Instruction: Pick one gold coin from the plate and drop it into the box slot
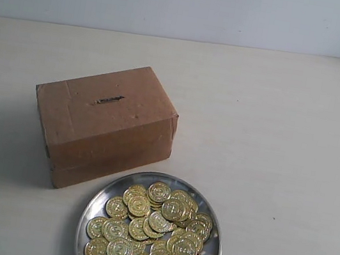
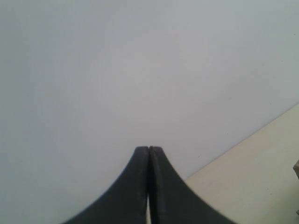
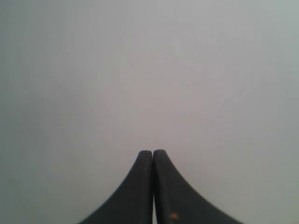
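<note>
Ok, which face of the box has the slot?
The top face, facing up: the slot is a dark slit there. The side face in view is uncut cardboard.

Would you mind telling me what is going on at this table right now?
Nothing is being handled. The left gripper and the right gripper are both shut and empty, pointed at a blank wall. The plate, heaped with gold coins, sits just in front of the box, whose slot faces up.

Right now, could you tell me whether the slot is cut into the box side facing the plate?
No, the slot sits in the top face of the box; the side toward the plate shows no slit.
</note>
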Controlling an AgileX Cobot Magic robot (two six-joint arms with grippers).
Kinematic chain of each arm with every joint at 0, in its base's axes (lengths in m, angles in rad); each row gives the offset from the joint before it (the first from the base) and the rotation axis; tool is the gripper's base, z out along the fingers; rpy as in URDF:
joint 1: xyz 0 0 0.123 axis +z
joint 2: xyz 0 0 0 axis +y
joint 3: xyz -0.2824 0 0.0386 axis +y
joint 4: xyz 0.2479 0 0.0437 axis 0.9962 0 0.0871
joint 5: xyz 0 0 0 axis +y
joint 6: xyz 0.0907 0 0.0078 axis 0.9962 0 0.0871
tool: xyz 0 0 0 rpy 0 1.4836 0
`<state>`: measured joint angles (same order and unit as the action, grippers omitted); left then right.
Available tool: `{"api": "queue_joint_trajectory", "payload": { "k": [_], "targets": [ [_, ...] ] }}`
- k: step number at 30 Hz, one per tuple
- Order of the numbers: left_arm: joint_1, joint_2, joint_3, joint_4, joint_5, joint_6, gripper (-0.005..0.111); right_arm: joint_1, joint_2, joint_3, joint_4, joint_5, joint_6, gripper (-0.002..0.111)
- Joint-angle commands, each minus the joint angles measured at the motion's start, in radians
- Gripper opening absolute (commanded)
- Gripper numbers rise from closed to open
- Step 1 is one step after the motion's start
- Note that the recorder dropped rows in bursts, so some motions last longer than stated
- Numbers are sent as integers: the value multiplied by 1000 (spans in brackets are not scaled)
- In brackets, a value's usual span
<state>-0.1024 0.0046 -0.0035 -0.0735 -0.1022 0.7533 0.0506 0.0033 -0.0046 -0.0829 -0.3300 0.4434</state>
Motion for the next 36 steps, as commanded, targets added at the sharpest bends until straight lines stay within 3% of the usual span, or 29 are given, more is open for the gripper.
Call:
{"api": "queue_joint_trajectory", "payload": {
  "k": [1, 23, 31, 36],
  "targets": [
    [-6, -5, 3, 2, 8, -5, 0, -4, -3, 5, 1, 53, 2, 0],
    [-6, -5, 3, 2, 23, -5, 0, -4, -3, 5, 0, 595, 2, 0],
    [-6, -5, 3, 1, 21, -8, 0, -4, -3, 5, 2, 593, 2, 0],
    [-6, -5, 3, -123, 170, -234, 0, -4, -3, 5, 2, 591, 2, 0]
  ]
}}
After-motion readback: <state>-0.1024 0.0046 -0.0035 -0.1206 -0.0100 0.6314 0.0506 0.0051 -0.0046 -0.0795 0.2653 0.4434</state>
